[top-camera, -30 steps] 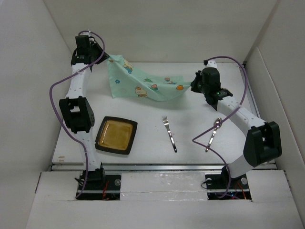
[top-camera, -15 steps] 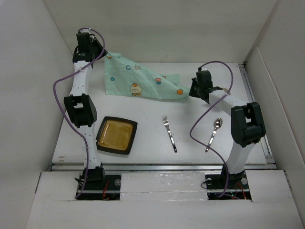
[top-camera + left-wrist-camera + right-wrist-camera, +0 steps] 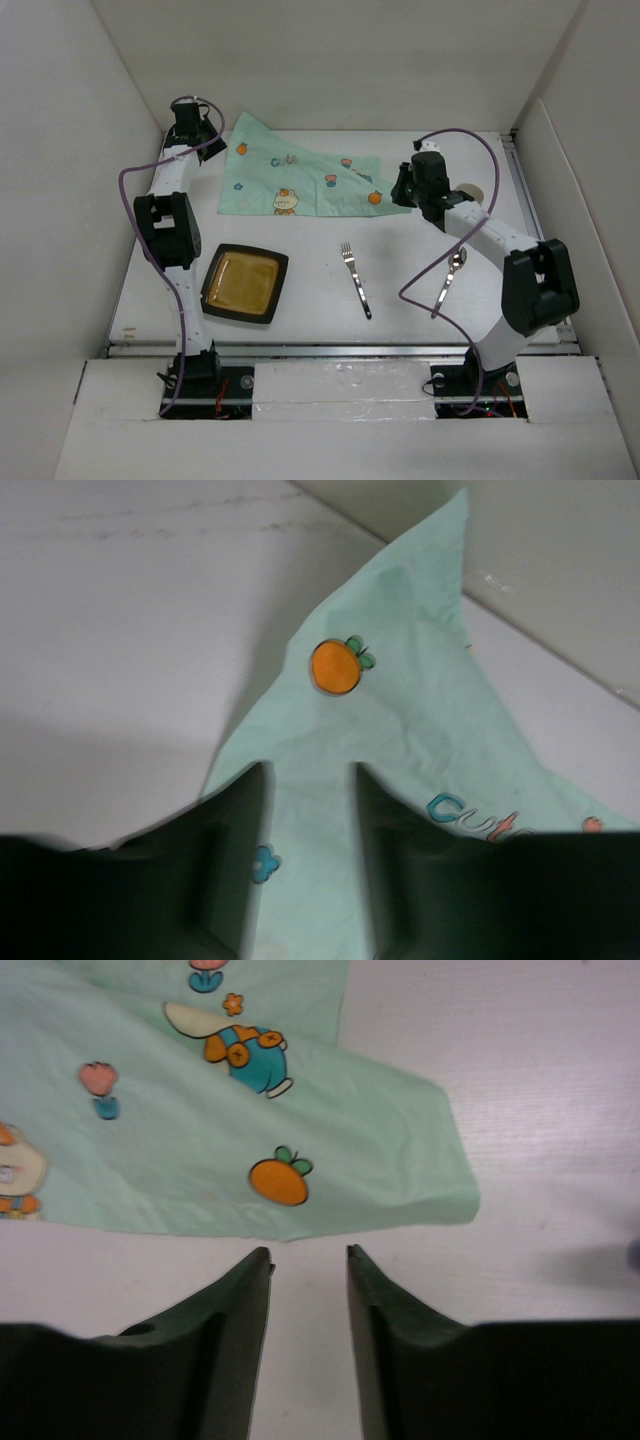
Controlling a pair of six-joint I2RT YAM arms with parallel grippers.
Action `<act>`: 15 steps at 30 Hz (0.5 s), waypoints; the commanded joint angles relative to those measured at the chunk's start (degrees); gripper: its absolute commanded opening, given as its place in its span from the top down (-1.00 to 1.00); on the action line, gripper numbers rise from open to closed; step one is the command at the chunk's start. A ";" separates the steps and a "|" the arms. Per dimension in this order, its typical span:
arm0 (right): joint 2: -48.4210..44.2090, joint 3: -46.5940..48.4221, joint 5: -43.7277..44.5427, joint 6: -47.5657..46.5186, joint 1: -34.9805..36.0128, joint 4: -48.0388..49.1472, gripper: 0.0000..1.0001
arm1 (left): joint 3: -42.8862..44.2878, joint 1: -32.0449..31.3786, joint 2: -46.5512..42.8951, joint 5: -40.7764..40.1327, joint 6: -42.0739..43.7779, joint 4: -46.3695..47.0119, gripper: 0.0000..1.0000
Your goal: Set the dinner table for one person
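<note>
Mint-green cloth printed with cartoon animals, oranges and flowers, the placemat (image 3: 300,180) lies spread at the far middle of the white tabletop (image 3: 420,300), one pointed corner reaching toward the back wall. The left gripper (image 3: 305,780) hangs over the placemat's far left part with its dark fingers (image 3: 235,820) parted; green cloth shows flat in the gap between them, with nothing pinched, so it is released. An orange print sits just beyond its fingertips. The right gripper (image 3: 308,1260) stands at the placemat's right corner, also with its fingers (image 3: 385,1300) apart and grasping nothing; bare tabletop shows between them, and the cloth's near edge lies just ahead of the tips, slightly lifted at the corner.

Nearer the arms' bases, a square dark-rimmed plate (image 3: 244,283) with an amber centre rests on the left side, close beside the left arm. A fork (image 3: 356,280) lies near the middle, tines pointing away from the bases. A spoon (image 3: 448,280) lies to the right, partly crossed by the right arm's purple cable (image 3: 425,285). A small round object (image 3: 470,191) shows behind the right arm, too hidden to name.
</note>
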 commanded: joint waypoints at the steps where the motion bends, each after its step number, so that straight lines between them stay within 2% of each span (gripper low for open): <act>1: -9.07 -6.70 0.99 0.45 1.23 6.25 0.55 | -17.45 0.39 -18.92 -8.39 -1.22 9.25 0.53; 2: -12.66 -8.30 0.56 0.54 1.84 8.52 0.85 | -21.20 -0.48 -21.42 -10.95 -1.65 10.15 0.76; 3: -14.52 -9.88 0.20 0.45 2.37 9.15 1.00 | -24.63 -1.36 -23.71 -12.45 -1.83 10.42 0.96; 4: -16.02 -12.77 -0.50 0.45 3.51 10.64 1.00 | -29.36 -1.37 -26.77 -15.08 -2.01 9.64 1.00; 6: -20.31 -15.43 -0.68 0.45 5.09 11.79 1.00 | -31.78 -1.99 -28.21 -16.50 -4.01 6.49 1.00; 8: -22.70 -18.14 -0.77 0.71 6.93 12.76 1.00 | -33.27 -1.99 -28.47 -14.15 -5.08 0.87 1.00; 9: -24.72 -18.77 -0.94 0.63 6.94 12.59 0.93 | -34.15 -1.99 -28.65 -13.87 -5.52 -0.37 0.88; 10: -25.69 -19.30 -0.77 0.63 7.55 12.50 0.88 | -37.64 -1.99 -29.69 -13.96 -5.44 -0.47 0.60; 11: -26.57 -21.04 -0.77 0.02 7.56 12.67 0.83 | -39.67 -1.99 -30.23 -13.70 -5.44 0.14 0.50; 12: -28.32 -21.76 -0.77 -0.16 7.56 12.76 0.72 | -41.78 -1.99 -30.93 -13.87 -5.52 0.67 0.43; 14: -30.26 -23.08 -1.03 -0.16 7.56 12.06 0.60 | -47.24 -1.99 -31.90 -13.44 -6.05 1.99 0.42; 15: -31.41 -24.56 -1.55 -0.25 7.56 11.80 0.46 | -49.43 -1.99 -31.90 -13.08 -6.23 2.25 0.42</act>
